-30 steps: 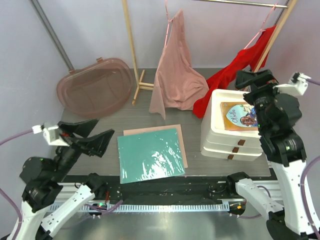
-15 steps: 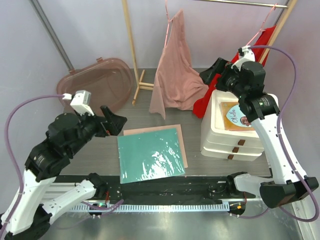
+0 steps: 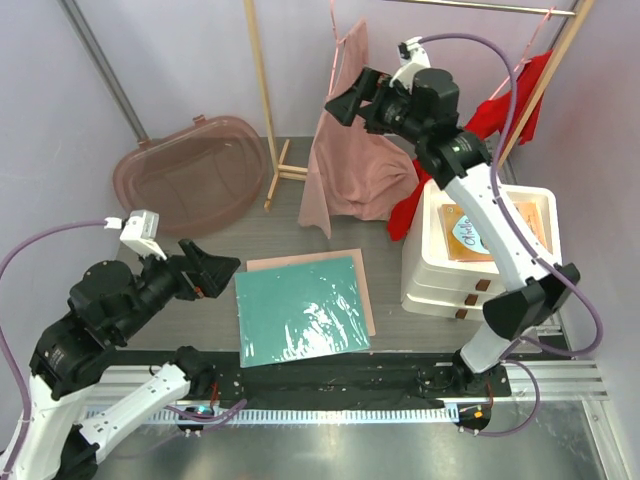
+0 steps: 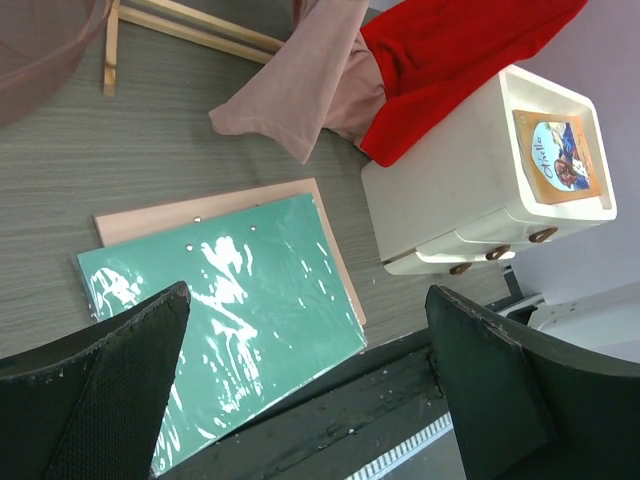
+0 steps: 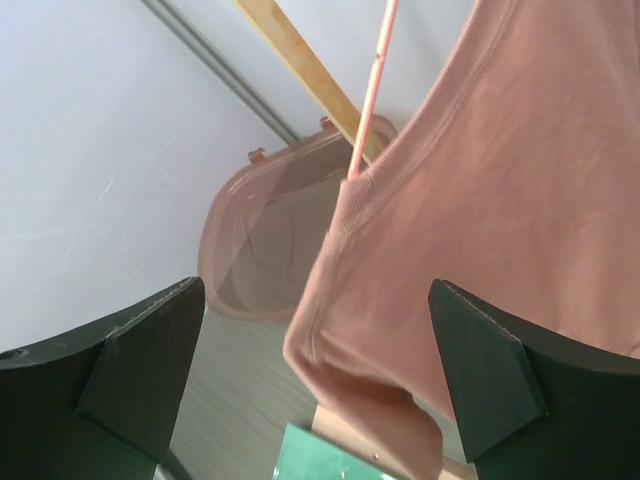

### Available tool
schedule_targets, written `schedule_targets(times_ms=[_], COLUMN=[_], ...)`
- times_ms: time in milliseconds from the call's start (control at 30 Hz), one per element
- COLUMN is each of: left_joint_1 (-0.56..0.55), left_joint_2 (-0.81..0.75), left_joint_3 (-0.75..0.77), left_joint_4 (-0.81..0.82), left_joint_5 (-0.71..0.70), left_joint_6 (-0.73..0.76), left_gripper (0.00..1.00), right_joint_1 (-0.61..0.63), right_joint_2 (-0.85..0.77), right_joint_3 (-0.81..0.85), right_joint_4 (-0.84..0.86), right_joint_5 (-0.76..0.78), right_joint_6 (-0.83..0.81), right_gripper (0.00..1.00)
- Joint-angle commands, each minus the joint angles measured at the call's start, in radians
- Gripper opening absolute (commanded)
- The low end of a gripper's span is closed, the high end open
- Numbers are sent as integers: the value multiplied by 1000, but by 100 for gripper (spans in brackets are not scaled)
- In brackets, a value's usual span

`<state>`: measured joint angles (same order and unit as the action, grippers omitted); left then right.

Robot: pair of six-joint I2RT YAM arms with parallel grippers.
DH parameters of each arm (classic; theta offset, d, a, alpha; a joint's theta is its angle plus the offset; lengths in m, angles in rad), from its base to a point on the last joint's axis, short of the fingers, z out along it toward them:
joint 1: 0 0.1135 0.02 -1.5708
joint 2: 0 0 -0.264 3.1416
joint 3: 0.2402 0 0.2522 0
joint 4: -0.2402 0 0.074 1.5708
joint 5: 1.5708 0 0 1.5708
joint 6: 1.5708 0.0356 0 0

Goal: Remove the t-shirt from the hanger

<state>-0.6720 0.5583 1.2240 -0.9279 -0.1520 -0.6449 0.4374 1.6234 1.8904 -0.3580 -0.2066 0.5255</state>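
While the right claw point(image 3: 352, 103) hangs up high by the rack point(image 3: 258, 90), I read its fingers as spread wide and gripping nothing. Straight ahead of it, the pink shirt point(image 3: 352, 160) is on its thin pink hanger point(image 3: 334, 45). Through the wrist camera the shirt point(image 5: 490, 200) fills mainly the right half of the view beyond the open claw point(image 5: 312, 290). Its ribbed collar edge and the hanger's rod point(image 5: 372, 90) sit just above and slightly right of the gap. I cannot tell whether either finger touches the cloth. Below the claw, the shirt hangs down to near the tabletop point(image 3: 390, 290). To the claw's right, a red cloth point(image 3: 505, 100) drapes down beside white drawers point(image 3: 440, 265).

My left claw point(image 3: 218, 277) is high too and well apart from the shirt, also wide open and empty. Under it lies a green sheet point(image 4: 240, 310) on a tan board point(image 4: 200, 205). Farther ahead of it I see the shirt's hem point(image 4: 290, 95), the red cloth point(image 4: 450, 60) and the drawers point(image 4: 460, 190). A brownish tub point(image 3: 190, 180) sits ahead and to its left.
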Motion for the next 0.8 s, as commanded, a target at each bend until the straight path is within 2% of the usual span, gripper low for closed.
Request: schedule_targets(times_ms=[0, 100, 233, 333, 367, 433, 600, 633, 700, 767], left_joint_1=[5, 5, 5, 5, 5, 5, 5, 5, 5, 5], left_joint_2=[-8, -31, -57, -75, -80, -87, -92, -92, -89, -89], left_joint_3=[16, 5, -18, -37, -41, -47, -50, -52, -57, -61], left_joint_4=[-29, -42, -38, -32, -32, -31, -35, -34, -34, -34], left_joint_5=[19, 22, 48, 69, 71, 80, 86, 85, 86, 86], left_joint_6=[-45, -71, -114, -128, -134, -139, -150, -151, -153, -157], left_gripper=[100, 100, 100, 100, 100, 100, 100, 100, 100, 100], right_joint_1=[49, 49, 49, 49, 47, 46, 29, 17, 3, -19], right_joint_2=[50, 91, 176, 231, 248, 289, 316, 322, 325, 335], right_joint_3=[113, 142, 242, 318, 335, 387, 395, 394, 372, 362], right_joint_4=[33, 74, 77, 74, 74, 76, 128, 152, 188, 238], right_joint_5=[167, 238, 224, 220, 219, 185, 171, 165, 128, 90], right_joint_6=[-32, -13, -32, -51, -59, -84, -127, -125, -110, -75], right_gripper=[100, 95, 88, 75, 65, 61, 53, 47, 44, 38])
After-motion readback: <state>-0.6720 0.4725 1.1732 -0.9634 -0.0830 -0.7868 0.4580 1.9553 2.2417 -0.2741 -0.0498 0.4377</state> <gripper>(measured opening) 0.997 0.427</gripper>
